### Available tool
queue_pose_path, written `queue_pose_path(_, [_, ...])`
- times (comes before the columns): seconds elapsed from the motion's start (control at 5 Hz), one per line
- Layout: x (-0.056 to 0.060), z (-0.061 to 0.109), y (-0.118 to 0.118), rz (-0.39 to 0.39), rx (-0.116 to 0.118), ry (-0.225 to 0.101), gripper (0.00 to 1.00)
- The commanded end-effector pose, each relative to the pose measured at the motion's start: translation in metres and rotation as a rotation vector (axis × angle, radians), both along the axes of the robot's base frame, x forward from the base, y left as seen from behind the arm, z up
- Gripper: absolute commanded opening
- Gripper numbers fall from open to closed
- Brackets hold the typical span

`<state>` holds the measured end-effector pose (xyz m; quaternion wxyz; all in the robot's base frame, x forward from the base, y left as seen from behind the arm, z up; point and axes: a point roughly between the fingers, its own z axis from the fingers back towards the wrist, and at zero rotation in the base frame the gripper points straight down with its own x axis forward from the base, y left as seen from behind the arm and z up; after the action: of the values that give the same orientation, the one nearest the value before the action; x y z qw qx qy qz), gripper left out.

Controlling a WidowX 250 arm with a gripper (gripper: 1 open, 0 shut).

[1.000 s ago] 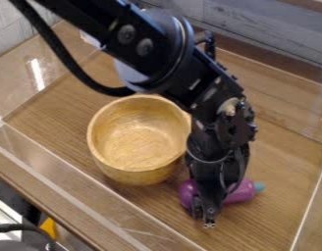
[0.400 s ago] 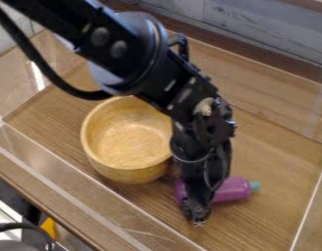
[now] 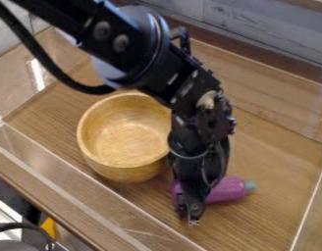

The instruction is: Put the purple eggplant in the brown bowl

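1. We see the black robot arm (image 3: pixel 137 59) reaching down from the far left corner toward the near right part of the wooden worktop (image 3: pixel 275 127).
2. Its gripper (image 3: pixel 192 204) points straight down over the purple eggplant (image 3: pixel 223 190), which lies flat on the worktop near the near edge.
3. The fingers stand narrowly apart at the eggplant's left end; we cannot tell whether they actually clamp it, since the arm's body hides the contact.
4. The eggplant's teal stem tip (image 3: pixel 251 184) points toward the right edge.
5. The brown bowl (image 3: pixel 121 135) sits upright just left of the eggplant, toward the worktop's middle, its inside bare.
6. A clear wall (image 3: pixel 72 211) lines the near edge.
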<state>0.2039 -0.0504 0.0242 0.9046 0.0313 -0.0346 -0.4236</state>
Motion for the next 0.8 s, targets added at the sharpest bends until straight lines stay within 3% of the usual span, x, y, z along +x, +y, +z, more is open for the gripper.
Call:
queue_pose_path(0.0, [0.007,0.02,0.001,0.025,-0.006,-0.042,0.0])
queue_pose_path(0.2, [0.004,0.033,0.003,0.05,-0.003,-0.043,0.0])
queue_pose_path(0.6, [0.019,0.019,0.021,0.086,0.005,-0.046,0.0])
